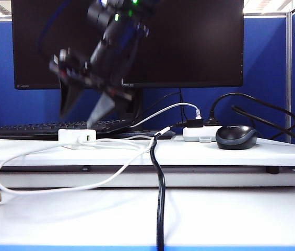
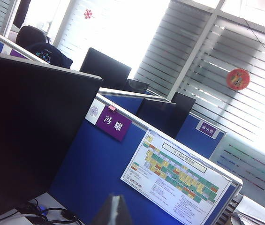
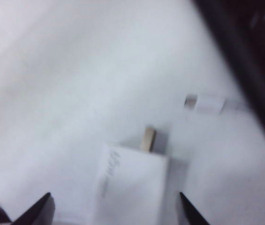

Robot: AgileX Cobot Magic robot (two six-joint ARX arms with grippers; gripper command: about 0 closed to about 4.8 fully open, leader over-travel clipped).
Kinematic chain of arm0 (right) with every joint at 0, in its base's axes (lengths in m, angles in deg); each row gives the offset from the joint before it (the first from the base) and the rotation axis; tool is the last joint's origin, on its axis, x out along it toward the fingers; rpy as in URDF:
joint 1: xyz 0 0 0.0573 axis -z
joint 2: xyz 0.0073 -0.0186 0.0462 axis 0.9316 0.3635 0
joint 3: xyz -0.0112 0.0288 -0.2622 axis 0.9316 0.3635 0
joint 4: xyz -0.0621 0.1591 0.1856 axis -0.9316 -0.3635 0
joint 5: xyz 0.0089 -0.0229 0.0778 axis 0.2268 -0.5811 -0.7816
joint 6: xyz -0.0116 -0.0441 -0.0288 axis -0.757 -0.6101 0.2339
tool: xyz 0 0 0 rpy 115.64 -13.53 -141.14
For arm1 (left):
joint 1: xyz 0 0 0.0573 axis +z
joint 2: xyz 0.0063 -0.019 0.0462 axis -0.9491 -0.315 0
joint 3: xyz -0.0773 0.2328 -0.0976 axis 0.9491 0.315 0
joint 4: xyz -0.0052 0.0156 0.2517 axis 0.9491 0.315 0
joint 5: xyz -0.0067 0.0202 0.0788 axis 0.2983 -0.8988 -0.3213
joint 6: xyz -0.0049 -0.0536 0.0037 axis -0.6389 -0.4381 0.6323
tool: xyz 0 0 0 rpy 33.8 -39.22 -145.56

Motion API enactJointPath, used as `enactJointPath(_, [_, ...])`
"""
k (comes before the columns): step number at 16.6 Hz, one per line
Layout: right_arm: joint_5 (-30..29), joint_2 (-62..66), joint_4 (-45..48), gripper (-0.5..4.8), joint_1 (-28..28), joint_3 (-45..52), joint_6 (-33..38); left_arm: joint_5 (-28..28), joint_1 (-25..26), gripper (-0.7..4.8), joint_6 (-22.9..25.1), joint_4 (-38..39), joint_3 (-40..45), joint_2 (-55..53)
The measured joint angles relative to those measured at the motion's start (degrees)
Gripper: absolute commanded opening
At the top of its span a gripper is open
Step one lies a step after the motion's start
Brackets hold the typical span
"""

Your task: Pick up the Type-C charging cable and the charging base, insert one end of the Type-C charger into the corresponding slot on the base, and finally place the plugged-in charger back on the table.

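Note:
The charging base (image 1: 77,137) is a small white block with a yellow-green port, lying on the raised board at the left. My right gripper (image 1: 82,119) reaches across and hangs blurred just above it. In the right wrist view the right gripper (image 3: 115,202) is open, its dark fingertips (image 3: 45,201) on either side of the charging base (image 3: 130,187) and not touching it. The Type-C charging cable (image 1: 58,170) loops over the table, its plug (image 1: 164,130) resting on the board. The same plug (image 3: 207,104) lies loose beyond the base. My left gripper (image 2: 115,202) is shut on nothing and points at a blue partition.
A black mouse (image 1: 236,137) and a flat white block with black plugs (image 1: 199,134) sit on the board's right half. A thick black cable (image 1: 160,198) runs down over the table (image 1: 231,214). A keyboard (image 1: 32,128) and a monitor (image 1: 189,42) stand behind.

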Motion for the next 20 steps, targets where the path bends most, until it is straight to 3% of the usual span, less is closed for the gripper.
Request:
enactJointPath(1, [0.0,-0.6,0.9,3.27,0.0,-0.2,0.0,0.0,0.0,-0.06,0.0,0.0,0.0,0.0])
enactJointPath(2, [0.0,-1.2,1.7,2.79,0.0,-0.2,0.0,0.1,0.0,-0.06,0.0,0.1,0.0,0.0])
enactJointPath(3, [0.0,-2.3,2.1,-0.05,0.0,-0.2,0.0,0.1,0.0,-0.06,-0.1,0.2,0.0,0.0])
enactJointPath(6, [7.8,-19.1,1.7,-0.05,0.1,0.0,-1.0,-1.3,0.0,-0.06,5.3,2.3,0.0,3.9])
enactJointPath(8, [8.0,-26.6,1.2,-0.05,0.0,0.0,-1.2,-4.2,0.0,-0.06,8.8,6.7,0.0,6.8])
enactJointPath(11, [11.1,-39.0,-2.3,-0.05,-0.3,-0.3,-2.1,-10.4,0.0,-0.06,21.1,19.9,0.2,12.3])
enactJointPath(14, [15.6,-50.1,-6.3,-0.05,-0.6,-0.3,-5.2,-22.4,0.0,-0.06,31.2,32.6,0.1,22.3])
enactJointPath(17, [17.4,-58.2,-9.4,-0.05,-0.5,2.2,-5.9,-30.6,0.0,-0.06,35.6,44.8,-0.3,31.9])
enactJointPath(20, [17.2,-69.7,-7.6,-0.05,-0.5,16.0,-6.7,-37.9,0.0,-0.06,38.4,61.3,-0.1,43.5])
